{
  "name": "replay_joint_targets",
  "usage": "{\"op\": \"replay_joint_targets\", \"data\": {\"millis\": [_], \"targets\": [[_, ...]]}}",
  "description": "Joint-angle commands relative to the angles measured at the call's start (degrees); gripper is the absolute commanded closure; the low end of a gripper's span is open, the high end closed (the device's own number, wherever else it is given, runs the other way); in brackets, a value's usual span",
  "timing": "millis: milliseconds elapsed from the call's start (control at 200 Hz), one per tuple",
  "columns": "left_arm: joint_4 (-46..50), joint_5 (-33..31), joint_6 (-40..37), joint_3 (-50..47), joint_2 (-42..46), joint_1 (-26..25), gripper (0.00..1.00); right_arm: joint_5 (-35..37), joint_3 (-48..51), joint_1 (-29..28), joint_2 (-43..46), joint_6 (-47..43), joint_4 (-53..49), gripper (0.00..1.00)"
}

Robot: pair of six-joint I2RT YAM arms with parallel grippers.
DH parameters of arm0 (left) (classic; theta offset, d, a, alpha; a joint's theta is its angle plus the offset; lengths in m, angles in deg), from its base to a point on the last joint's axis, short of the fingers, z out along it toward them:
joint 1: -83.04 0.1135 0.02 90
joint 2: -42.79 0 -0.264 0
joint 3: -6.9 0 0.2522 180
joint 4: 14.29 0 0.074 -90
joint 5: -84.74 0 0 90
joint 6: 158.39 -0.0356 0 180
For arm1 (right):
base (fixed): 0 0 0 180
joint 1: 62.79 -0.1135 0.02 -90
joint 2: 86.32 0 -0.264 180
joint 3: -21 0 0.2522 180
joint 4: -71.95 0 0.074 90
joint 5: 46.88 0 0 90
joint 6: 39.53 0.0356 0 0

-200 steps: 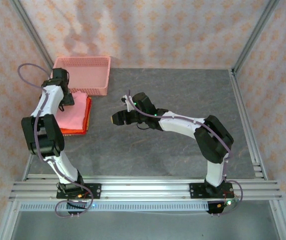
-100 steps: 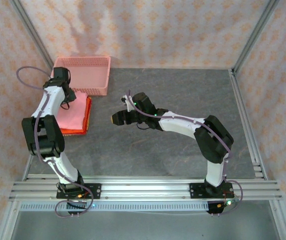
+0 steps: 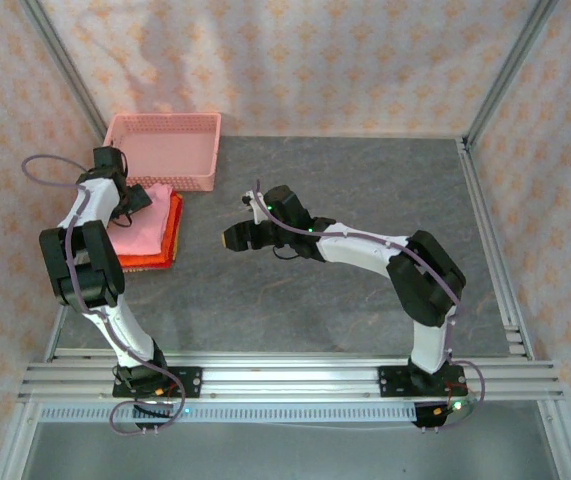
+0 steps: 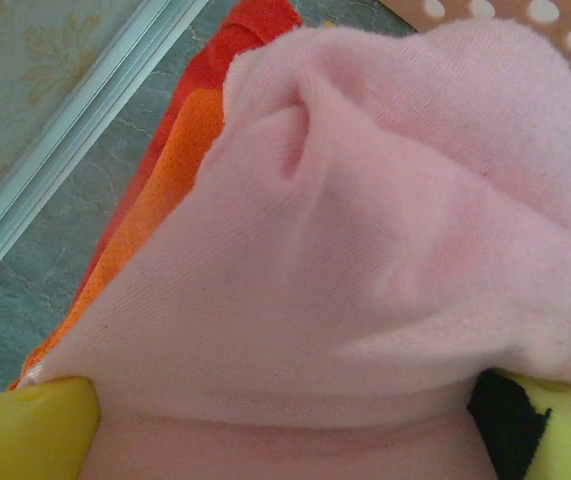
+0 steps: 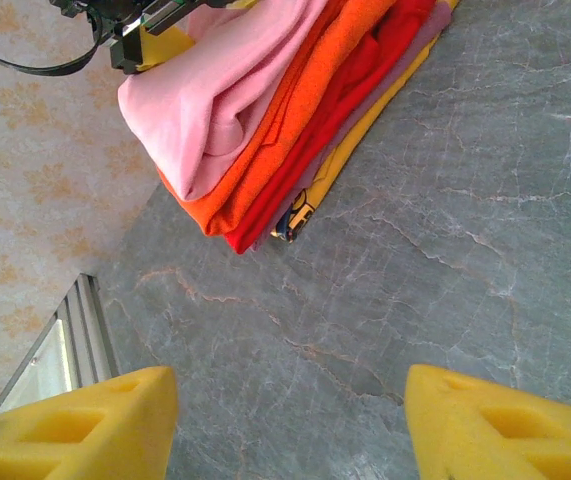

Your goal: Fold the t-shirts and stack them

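The t-shirts lie in a folded stack at the table's left, a light pink shirt on top of orange-red ones. My left gripper sits at the stack's far edge. Close up, its yellow fingers stand wide apart with the pink shirt bulging between them and orange-red cloth beneath; the left gripper is open. My right gripper hovers open over bare table to the right of the stack. Ahead of the right gripper the pink shirt tops the orange-red layers.
A rigid pink mesh basket stands just behind the stack, its perforated wall close to my left fingers. An aluminium frame rail runs along the table's left edge. A yellow and purple garment lies at the stack's bottom.
The left wrist has shifted a little to the left and nearer, and the pink shirt's far edge now looks bunched. The right arm has not moved.
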Motion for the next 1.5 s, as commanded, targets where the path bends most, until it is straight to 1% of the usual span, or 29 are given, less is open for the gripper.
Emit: {"op": "replay_joint_targets", "data": {"millis": [0,85,190,250,345,390,455,515,585,721,806,886,951,1026,1086,1166,1206,1321,1431,1491], "targets": [[0.1,3.6,0.4,-1.4,-1.4,0.2,0.0,1.1,-1.8,0.0,-0.3,0.0,-0.1,0.38],[-0.4,4.8,0.6,-1.9,-0.3,0.4,0.0,1.7,-1.6,0.0,0.4,-0.1,-0.2,0.38],[-2.0,6.1,0.1,-3.2,3.8,0.3,0.0,3.3,-1.3,0.3,1.7,-1.2,-0.9,0.37],[-3.0,6.2,-0.8,-3.9,6.9,0.1,0.0,4.6,-0.8,1.0,2.7,-1.1,-1.0,0.32],[-6.1,5.3,-1.9,-6.1,13.0,-0.6,0.0,6.4,1.8,3.3,4.6,0.3,1.3,0.28],[-7.7,4.5,-1.9,-7.3,16.7,-1.2,0.0,7.3,3.6,4.7,6.0,1.3,2.6,0.25],[-10.1,2.4,-1.6,-8.9,21.0,-2.9,0.0,9.0,6.1,7.1,7.9,2.1,3.8,0.19],[-13.5,0.5,-2.5,-11.0,24.6,-6.2,0.0,10.9,8.3,9.4,9.9,2.2,3.9,0.13],[-18.6,-0.7,-4.9,-14.2,28.1,-11.3,0.0,13.9,11.2,12.2,12.5,1.8,3.8,0.08],[-29.2,-0.3,-9.9,-22.3,33.3,-20.0,0.0,21.4,17.0,18.7,18.8,-0.1,2.4,0.0],[-31.2,-1.2,-14.0,-25.8,34.7,-24.9,0.0,28.1,20.7,22.6,23.8,-1.8,0.8,0.01],[-36.1,-4.1,-18.8,-31.5,35.9,-29.8,0.0,34.8,24.4,25.8,28.3,-4.1,0.0,0.01],[-38.9,-6.3,-21.6,-36.0,36.7,-31.9,0.0,40.8,27.2,27.9,31.5,-6.2,-0.3,0.01],[-43.6,-7.4,-22.0,-41.5,38.2,-31.6,0.0,48.5,30.6,29.4,34.5,-10.1,0.1,0.01],[-48.6,-6.1,-23.5,-46.0,39.0,-30.6,0.0,55.0,34.0,30.3,36.7,-13.3,2.6,0.01],[-53.1,-7.2,-23.8,-49.2,38.3,-28.9,0.0,59.5,38.3,31.9,38.1,-17.5,7.9,0.01],[-54.3,-6.3,-23.6,-50.2,37.3,-27.4,0.0,61.0,39.8,32.6,38.0,-19.5,9.8,0.01],[-61.2,-3.7,-23.8,-54.2,34.0,-24.0,0.0,62.0,43.2,35.0,35.3,-21.5,15.5,0.01],[-70.5,-0.8,-22.9,-57.6,30.6,-21.6,0.0,59.7,48.3,38.0,31.1,-20.4,27.4,0.01],[-71.0,1.8,-21.9,-56.6,29.4,-20.8,0.0,58.2,50.5,39.3,28.6,-20.2,33.1,0.01]]}}
